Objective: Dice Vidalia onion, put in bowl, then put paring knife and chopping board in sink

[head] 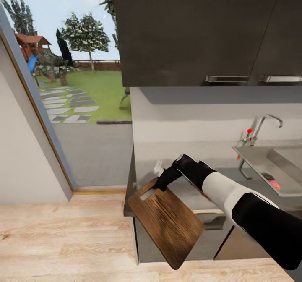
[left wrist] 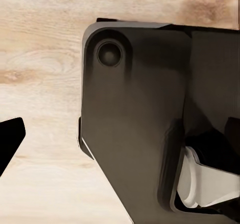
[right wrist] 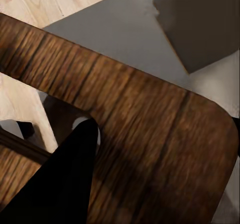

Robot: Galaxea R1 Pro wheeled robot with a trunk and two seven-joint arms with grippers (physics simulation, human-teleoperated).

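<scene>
Pinching the chopping board (head: 167, 225) at its slot end, the right claw (head: 161, 184) holds it tilted off the desk's (head: 188, 191) left corner, the sink (head: 262, 164) lying well to the right (left claw's state I cannot tell).

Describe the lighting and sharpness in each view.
Head view: bright daylight through the doorway, a soft shadow band under the cupboards, chopping board sharp. Left wrist view: even light, dark housing softly shaded. Right wrist view: board grain blurred close up, finger black.

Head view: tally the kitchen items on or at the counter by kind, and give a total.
Chopping board: 1
Sink: 1
Faucet: 1
Pink item in the basin, too small to identify: 1
Total: 4
</scene>
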